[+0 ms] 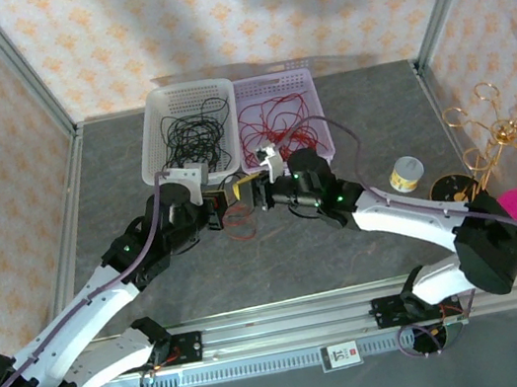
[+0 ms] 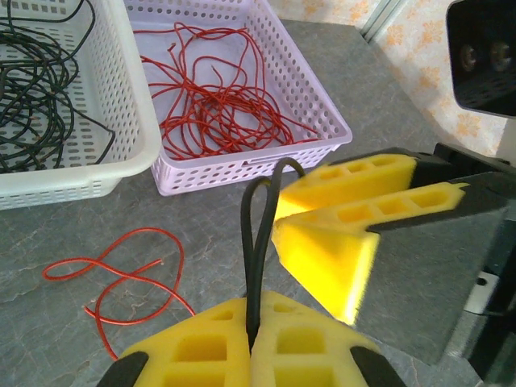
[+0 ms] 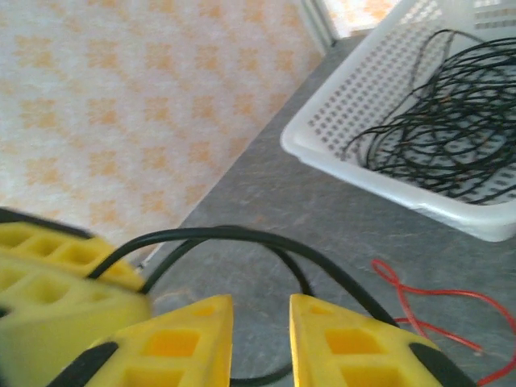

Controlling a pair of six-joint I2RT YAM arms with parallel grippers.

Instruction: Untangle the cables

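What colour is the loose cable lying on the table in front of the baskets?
The loose cable is red, clearest in the left wrist view.

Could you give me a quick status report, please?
Left gripper shut on black cable loop. Right gripper open, at the same loop. Red cable loose on table, not in the way.

Two baskets (image 1: pixel 188 89) (image 1: pixel 270 78) — one loose red cable (image 1: pixel 240 222).

Upper centre of frame: left-hand basket (image 1: pixel 156 136) just beside right-hand basket (image 1: pixel 314 108), cables (image 1: pixel 193 137) in both; loose cable (image 1: pixel 240 222) on counter (image 1: pixel 347 238) below them.
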